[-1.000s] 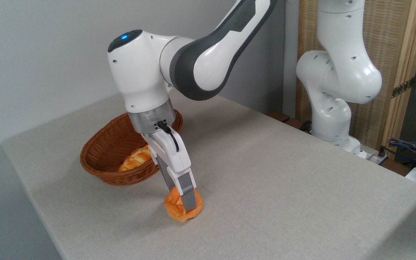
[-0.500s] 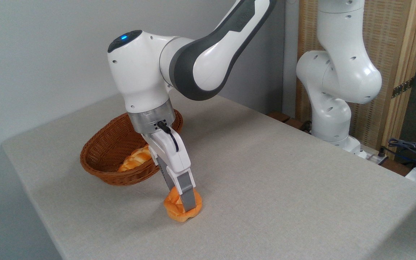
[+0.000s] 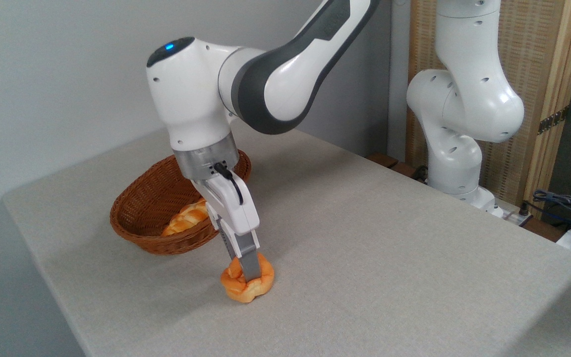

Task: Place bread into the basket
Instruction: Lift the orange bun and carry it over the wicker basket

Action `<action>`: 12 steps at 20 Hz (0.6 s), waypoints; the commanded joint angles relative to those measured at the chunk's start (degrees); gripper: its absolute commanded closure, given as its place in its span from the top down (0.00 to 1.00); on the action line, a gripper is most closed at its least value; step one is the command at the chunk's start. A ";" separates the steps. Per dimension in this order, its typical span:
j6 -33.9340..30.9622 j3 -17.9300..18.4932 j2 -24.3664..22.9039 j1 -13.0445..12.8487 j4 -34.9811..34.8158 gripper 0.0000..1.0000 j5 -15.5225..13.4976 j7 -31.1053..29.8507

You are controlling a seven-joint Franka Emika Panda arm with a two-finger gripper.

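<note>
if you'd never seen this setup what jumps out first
The white and grey arm bending down at centre, its end effector clamped on a small golden bun on the grey table. Just behind and to the left sits a brown wicker basket already holding a braided loaf.

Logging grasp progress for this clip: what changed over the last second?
The end effector, shut on the knotted bun, shifted slightly up and left, and the bun came with it, turning a little; whether it has left the table is unclear. The wicker basket and its braided loaf stayed put.
</note>
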 commanded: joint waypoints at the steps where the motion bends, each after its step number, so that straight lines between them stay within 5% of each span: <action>1: -3.97 0.60 -1.70 -0.53 4.33 0.37 -0.91 0.52; 6: -11.17 0.17 -6.35 -1.84 8.38 0.37 -7.32 -0.01; 12: -16.10 -0.71 -10.23 -10.09 8.12 0.41 -12.86 -9.74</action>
